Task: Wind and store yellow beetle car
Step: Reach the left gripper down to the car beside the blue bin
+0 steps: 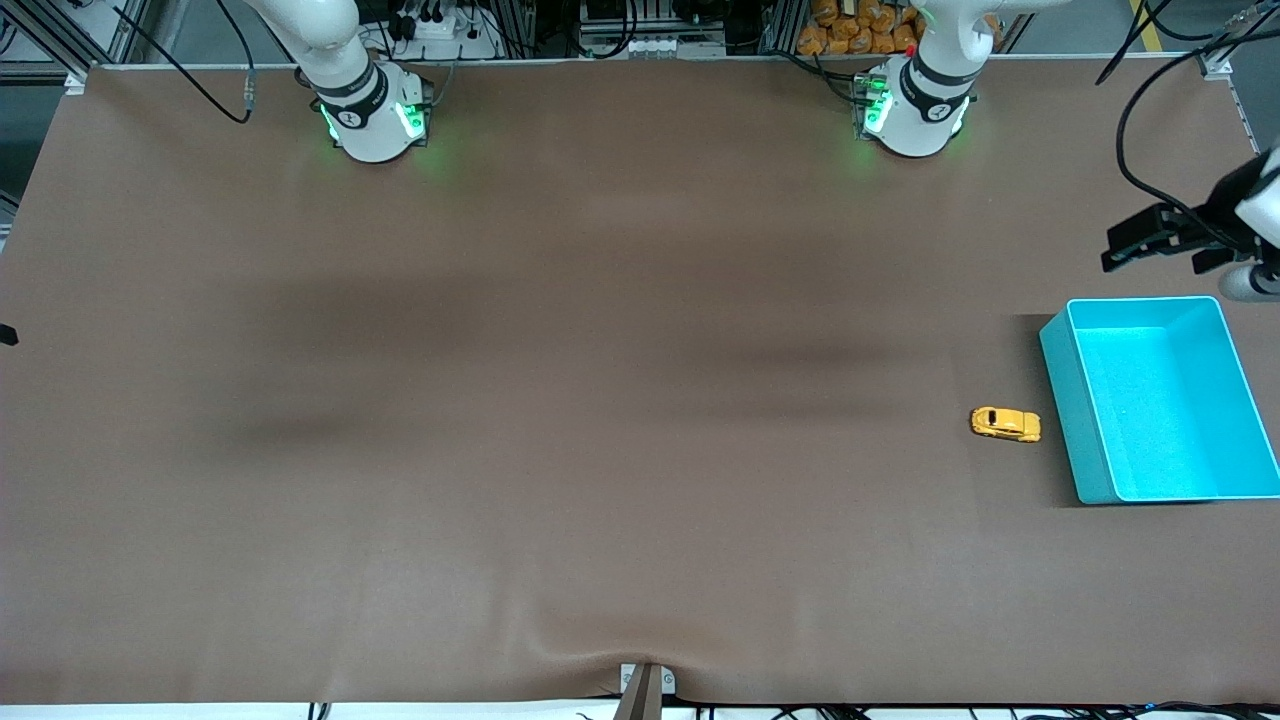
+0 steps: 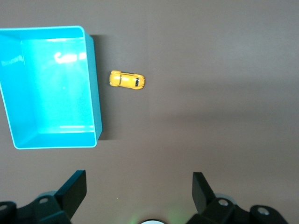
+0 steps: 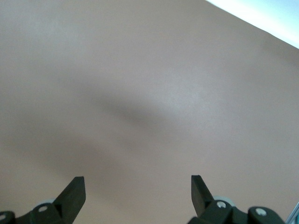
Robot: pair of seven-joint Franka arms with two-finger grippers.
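Note:
The yellow beetle car (image 1: 1005, 423) stands on its wheels on the brown table, close beside the turquoise bin (image 1: 1068, 420) on the side toward the right arm's end. The bin holds nothing. My left gripper (image 1: 1160, 240) is open and empty, up in the air over the table just by the bin's edge that faces the robots' bases. In the left wrist view the car (image 2: 127, 80) and the bin (image 2: 96, 84) lie well below the left gripper (image 2: 139, 186). My right gripper (image 3: 138, 189) is open and empty over bare table.
The brown mat (image 1: 600, 400) covers the whole table. A small clamp (image 1: 645, 685) sits at the table edge nearest the front camera. Cables (image 1: 1130, 110) hang near the left arm.

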